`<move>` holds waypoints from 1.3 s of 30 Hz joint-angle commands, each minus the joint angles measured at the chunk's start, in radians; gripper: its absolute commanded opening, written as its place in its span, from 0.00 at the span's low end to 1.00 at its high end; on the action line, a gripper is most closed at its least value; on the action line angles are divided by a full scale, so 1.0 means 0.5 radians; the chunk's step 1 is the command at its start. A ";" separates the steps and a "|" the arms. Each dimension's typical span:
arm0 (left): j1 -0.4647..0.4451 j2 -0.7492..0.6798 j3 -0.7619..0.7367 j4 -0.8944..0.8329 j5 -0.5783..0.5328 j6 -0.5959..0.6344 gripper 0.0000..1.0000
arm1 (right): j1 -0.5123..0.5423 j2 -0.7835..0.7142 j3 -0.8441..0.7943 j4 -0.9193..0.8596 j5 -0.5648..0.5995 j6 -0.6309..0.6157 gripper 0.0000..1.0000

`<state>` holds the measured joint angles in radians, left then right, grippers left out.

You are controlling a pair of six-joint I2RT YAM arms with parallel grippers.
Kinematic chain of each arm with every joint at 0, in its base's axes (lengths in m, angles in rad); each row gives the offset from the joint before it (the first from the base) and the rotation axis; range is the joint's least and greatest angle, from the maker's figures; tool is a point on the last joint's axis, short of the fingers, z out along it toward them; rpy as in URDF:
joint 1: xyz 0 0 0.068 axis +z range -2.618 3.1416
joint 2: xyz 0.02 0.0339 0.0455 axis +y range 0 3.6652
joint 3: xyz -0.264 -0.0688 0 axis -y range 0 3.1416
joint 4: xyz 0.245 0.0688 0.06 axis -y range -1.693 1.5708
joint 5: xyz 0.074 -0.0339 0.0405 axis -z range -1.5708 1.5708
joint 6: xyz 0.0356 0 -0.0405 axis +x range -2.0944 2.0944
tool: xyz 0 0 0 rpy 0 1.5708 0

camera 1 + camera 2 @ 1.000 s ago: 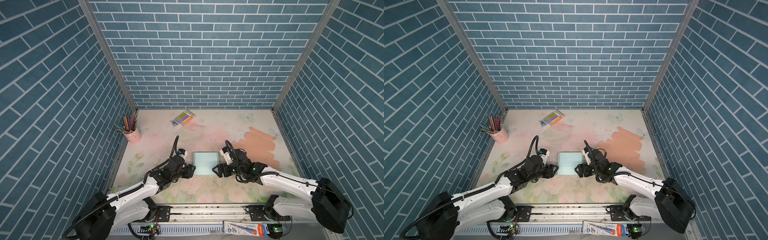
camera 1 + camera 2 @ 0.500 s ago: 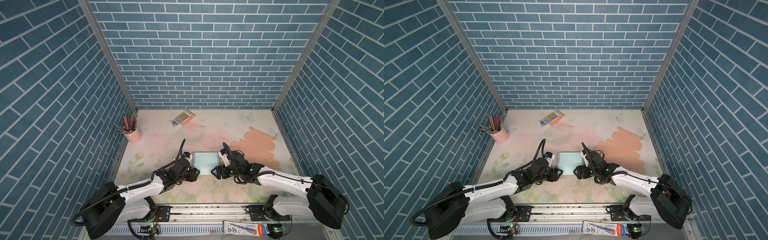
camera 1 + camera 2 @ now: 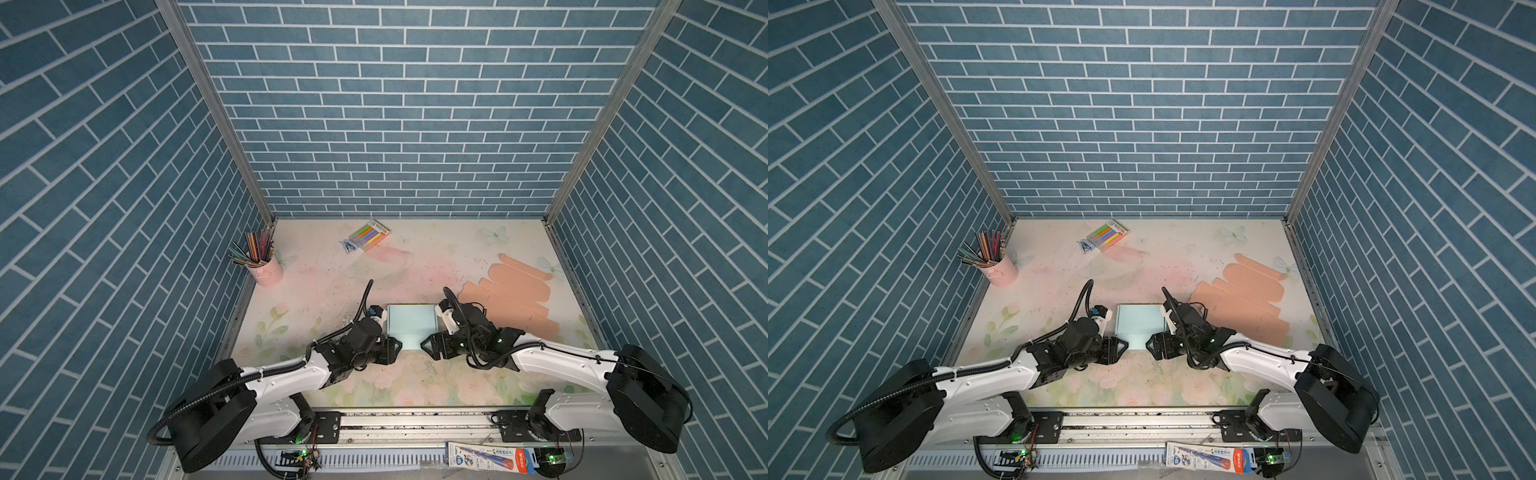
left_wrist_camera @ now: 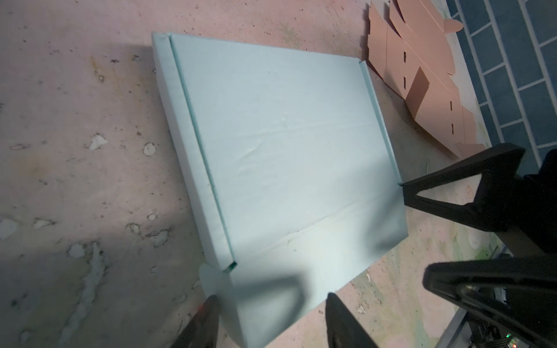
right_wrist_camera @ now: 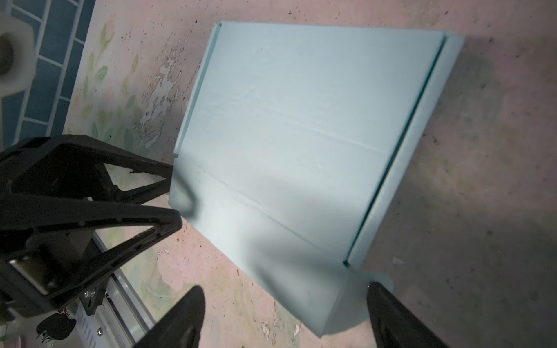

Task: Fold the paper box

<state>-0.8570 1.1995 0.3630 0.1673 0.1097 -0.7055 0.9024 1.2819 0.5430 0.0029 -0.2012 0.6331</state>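
The box (image 3: 411,326) sits flat on the mat (image 3: 332,291), front middle, with its side edges folded and the near flap sticking out toward the arms. The left gripper (image 3: 397,348) is at the flap's left corner and the right gripper (image 3: 426,345) is at its right corner, tips pointing at each other. Both are spread wide, each straddling a flap corner, and as far as I can see neither is squeezing anything. The pink cutouts (image 3: 511,299) lie just right of the box.
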 commanded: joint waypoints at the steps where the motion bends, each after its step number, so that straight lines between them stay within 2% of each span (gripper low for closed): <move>1: -0.034 0.024 -0.011 0.060 -0.014 -0.037 0.56 | 0.028 0.026 -0.012 0.057 -0.021 0.100 0.85; 33: -0.082 -0.021 0.017 0.005 -0.060 -0.052 0.51 | 0.067 0.003 -0.028 0.074 0.029 0.144 0.85; 39: -0.086 -0.005 -0.003 0.022 -0.072 -0.054 0.50 | 0.069 0.046 -0.032 0.096 0.075 0.127 0.82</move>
<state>-0.8906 1.1988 0.3630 0.1692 0.0868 -0.7238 0.9279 1.2926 0.5373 0.0303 -0.1822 0.6765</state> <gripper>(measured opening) 0.499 0.830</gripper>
